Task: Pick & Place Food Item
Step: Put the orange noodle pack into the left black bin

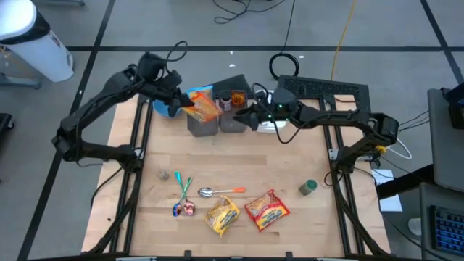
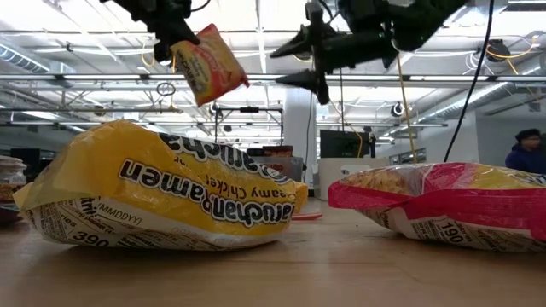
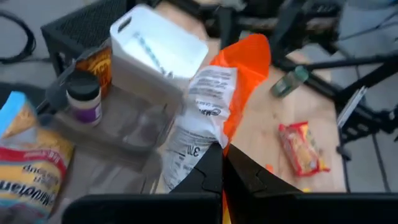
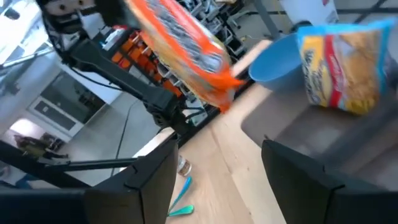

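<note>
Left tool (image 1: 183, 104) clamped shut on an orange noodle packet (image 1: 204, 109), hung in the air over the grey bins (image 1: 204, 125) at the counter's (image 1: 290, 167) far edge. Right tool (image 1: 250, 116) hovered just beside, over the neighbouring bin, fingers apart and empty. Probably best done by lowering the packet squarely into the bin before letting go, clear of the blue packet (image 1: 199, 93) and the right tool. More packets left near the counter's front edge.

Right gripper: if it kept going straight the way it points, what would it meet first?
Probably the orange ramen packet hanging from the shut left gripper. The open right gripper points at it over the grey bins; depth is unclear.
</note>
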`<control>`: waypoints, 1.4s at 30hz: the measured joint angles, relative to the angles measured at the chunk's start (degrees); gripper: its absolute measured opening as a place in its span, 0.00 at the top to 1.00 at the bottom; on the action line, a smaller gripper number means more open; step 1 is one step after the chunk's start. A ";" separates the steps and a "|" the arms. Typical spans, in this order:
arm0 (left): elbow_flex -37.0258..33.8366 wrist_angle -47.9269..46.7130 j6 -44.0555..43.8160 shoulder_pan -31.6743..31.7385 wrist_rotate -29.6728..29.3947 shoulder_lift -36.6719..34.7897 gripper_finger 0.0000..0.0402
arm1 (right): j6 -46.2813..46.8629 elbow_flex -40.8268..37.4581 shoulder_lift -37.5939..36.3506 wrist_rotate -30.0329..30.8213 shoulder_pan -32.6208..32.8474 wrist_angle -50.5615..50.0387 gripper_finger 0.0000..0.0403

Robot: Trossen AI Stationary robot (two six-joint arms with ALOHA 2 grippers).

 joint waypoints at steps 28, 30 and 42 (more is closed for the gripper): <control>-0.04 11.52 -1.52 -1.55 1.55 9.04 1.00 | 10.67 -9.86 -0.04 2.84 0.29 14.95 0.46; 0.81 9.84 -0.07 -1.37 1.03 9.51 1.00 | 10.67 -9.86 -0.03 2.84 1.11 14.92 0.46; 6.23 -0.34 7.85 -0.83 -6.96 10.32 1.00 | 10.64 -9.86 -0.04 3.02 3.58 14.92 0.46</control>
